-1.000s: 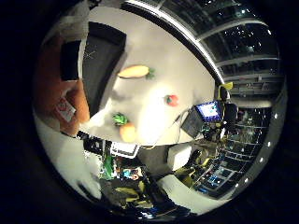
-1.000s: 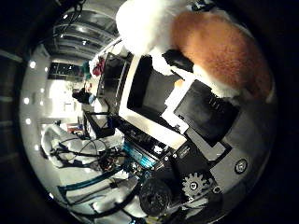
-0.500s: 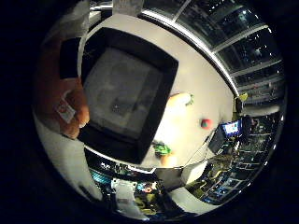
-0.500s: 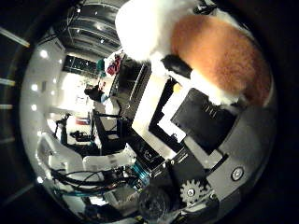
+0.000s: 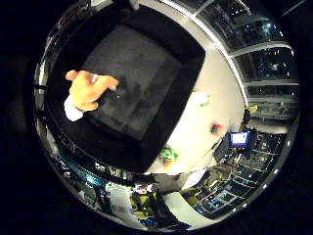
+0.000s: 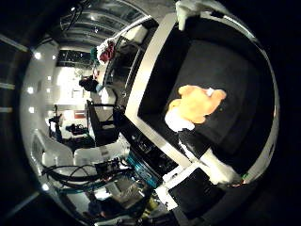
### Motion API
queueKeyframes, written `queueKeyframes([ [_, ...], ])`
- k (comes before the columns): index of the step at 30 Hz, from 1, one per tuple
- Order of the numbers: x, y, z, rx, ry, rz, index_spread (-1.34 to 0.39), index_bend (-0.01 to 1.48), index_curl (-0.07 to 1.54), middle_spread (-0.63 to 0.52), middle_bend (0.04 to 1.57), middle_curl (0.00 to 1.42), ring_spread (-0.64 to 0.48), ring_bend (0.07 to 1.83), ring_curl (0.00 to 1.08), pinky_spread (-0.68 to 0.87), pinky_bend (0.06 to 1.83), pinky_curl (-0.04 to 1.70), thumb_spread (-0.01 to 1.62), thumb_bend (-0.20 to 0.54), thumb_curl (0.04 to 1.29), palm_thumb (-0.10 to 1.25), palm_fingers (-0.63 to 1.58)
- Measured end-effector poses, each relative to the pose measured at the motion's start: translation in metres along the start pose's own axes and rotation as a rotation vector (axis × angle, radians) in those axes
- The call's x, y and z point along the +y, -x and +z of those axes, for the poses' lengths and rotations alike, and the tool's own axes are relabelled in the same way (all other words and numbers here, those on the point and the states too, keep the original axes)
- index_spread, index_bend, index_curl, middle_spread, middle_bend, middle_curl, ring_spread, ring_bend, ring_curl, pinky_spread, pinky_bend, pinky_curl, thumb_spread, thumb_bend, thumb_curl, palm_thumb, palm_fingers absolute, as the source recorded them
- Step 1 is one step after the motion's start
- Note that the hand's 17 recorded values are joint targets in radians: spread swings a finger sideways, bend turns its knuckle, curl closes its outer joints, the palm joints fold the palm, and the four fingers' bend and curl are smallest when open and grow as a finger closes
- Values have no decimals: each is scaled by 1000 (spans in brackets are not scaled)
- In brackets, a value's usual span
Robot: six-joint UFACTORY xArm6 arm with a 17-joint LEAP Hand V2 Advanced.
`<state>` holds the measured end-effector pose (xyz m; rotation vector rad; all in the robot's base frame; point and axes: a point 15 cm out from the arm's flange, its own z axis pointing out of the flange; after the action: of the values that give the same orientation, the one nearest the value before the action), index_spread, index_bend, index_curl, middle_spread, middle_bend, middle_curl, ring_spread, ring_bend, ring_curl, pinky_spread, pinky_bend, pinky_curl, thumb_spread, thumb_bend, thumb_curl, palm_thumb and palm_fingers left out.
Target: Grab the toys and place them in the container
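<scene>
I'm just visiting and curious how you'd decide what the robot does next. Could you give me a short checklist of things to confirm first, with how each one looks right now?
1. Orange and white plush toy is inside the black container: ok, it lies on the container's floor.
2. Plush toy is free of the hand: ok, nothing grips it in either palm view.
3. Hand's fingers straight and ready for another grasp: cannot tell, too little of the hand shows.
4. Toys left on the white table: not ok, a green toy, a red toy and a pale toy lie outside the container.
5. Container sits flat on the table: ok.
</scene>
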<state>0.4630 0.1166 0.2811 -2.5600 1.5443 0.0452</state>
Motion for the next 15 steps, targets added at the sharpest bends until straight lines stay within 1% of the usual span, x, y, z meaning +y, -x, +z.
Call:
queueKeyframes([
  [4, 35, -29, -34, 16, 20, 47, -479, 211, 328, 1, 235, 282, 166, 334, 190, 444, 444, 428, 1016, -30, 464, 777, 40],
  [9, 87, -94, -78, 81, -1, 195, -424, 165, 315, 22, 272, 307, 161, 310, 199, 442, 384, 383, 1039, -27, 441, 740, 133],
  [15, 179, -144, -63, 84, 35, 384, -381, 152, 288, 25, 277, 315, 159, 323, 218, 423, 384, 361, 1050, -27, 422, 707, 183],
])
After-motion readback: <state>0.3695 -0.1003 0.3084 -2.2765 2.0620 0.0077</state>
